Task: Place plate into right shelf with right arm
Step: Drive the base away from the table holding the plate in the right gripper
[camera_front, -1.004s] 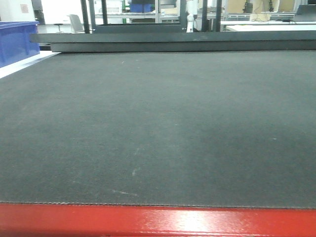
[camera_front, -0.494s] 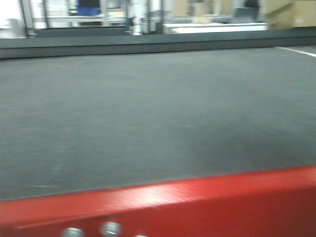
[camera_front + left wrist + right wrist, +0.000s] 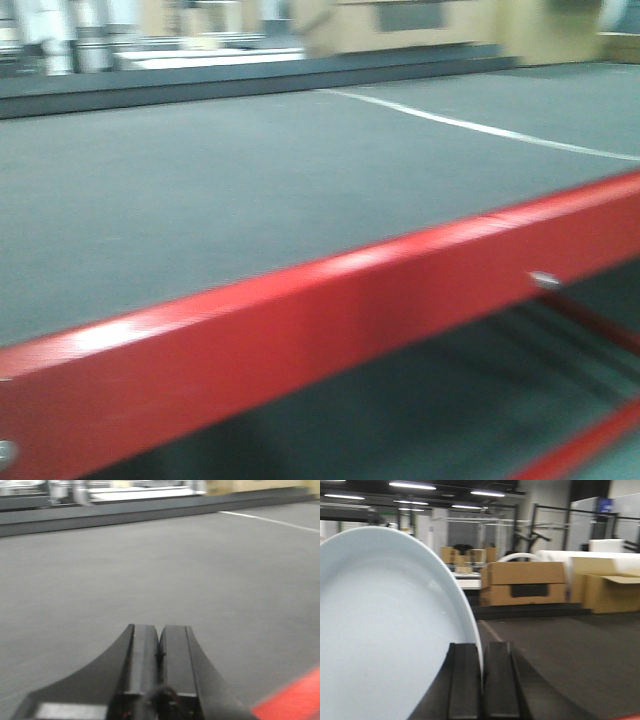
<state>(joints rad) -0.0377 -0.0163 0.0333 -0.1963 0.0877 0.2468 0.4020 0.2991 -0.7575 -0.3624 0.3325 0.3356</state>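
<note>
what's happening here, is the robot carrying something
Yes. The right gripper is shut on the rim of a white plate, holding it up on edge, with cardboard boxes in the background. The left gripper is shut and empty over a grey mat. The front view is blurred and shows mainly the mat and a red rail. The right shelf is in none of the views, so the plate is not yet placed.

This is a warehouse-like workshop hall. A large cardboard box (image 3: 527, 583) stands in the open, with another open carton (image 3: 612, 592) right of it, black metal frames (image 3: 535, 527) behind it and long strip lights (image 3: 412, 485) above it.
</note>
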